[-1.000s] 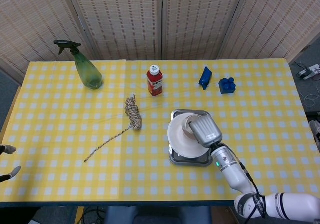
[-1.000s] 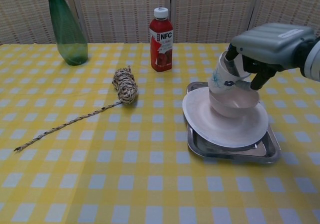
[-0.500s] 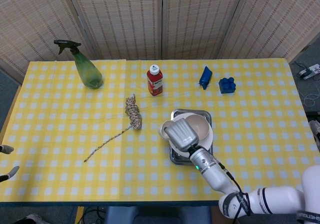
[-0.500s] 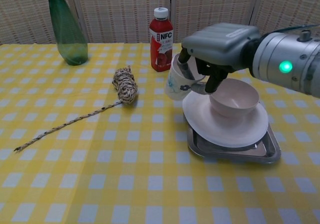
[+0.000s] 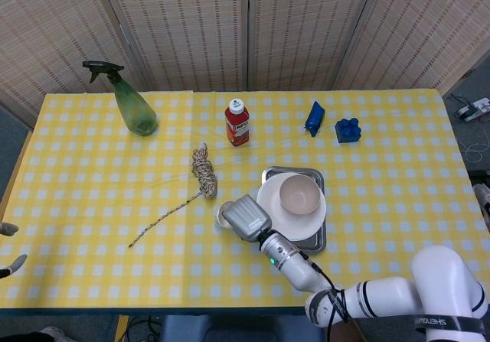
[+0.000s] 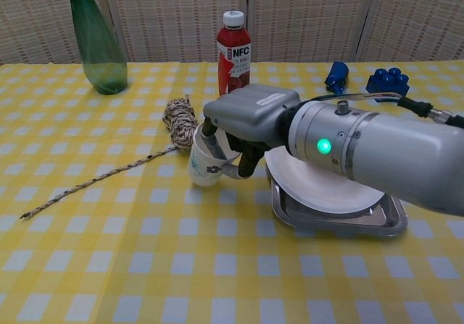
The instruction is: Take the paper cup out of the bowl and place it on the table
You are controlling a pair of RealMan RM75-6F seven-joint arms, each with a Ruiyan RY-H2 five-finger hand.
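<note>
One table point(image 5: 92, 204) carried everything, and the tray point(image 5: 318, 242) kept plate point(image 5: 268, 193) and bowl point(image 5: 299, 195) together, the bowl now empty. Left of them, the right hand point(image 6: 250, 121) gripped the cup point(image 6: 206, 166) low over the cloth, seemingly for set-down; whether it touched was unclear. Only fingertips of the left hand point(image 5: 9, 246) showed, open and empty.

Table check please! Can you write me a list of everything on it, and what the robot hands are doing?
Surface: table with yellow checked cloth.
Job's things: cup out of the bowl, low over the cloth left of the plate; whether it touches down, cannot tell. Bowl sits on plate, on a metal tray.
Clutter: rope, spray bottle, juice bottle, blue block, blue packet.
Robot hands: right robot hand holds the cup; left robot hand at the table's edge, empty.
Cables: black cable along the right arm.
Surroundings: woven screens behind.
</note>
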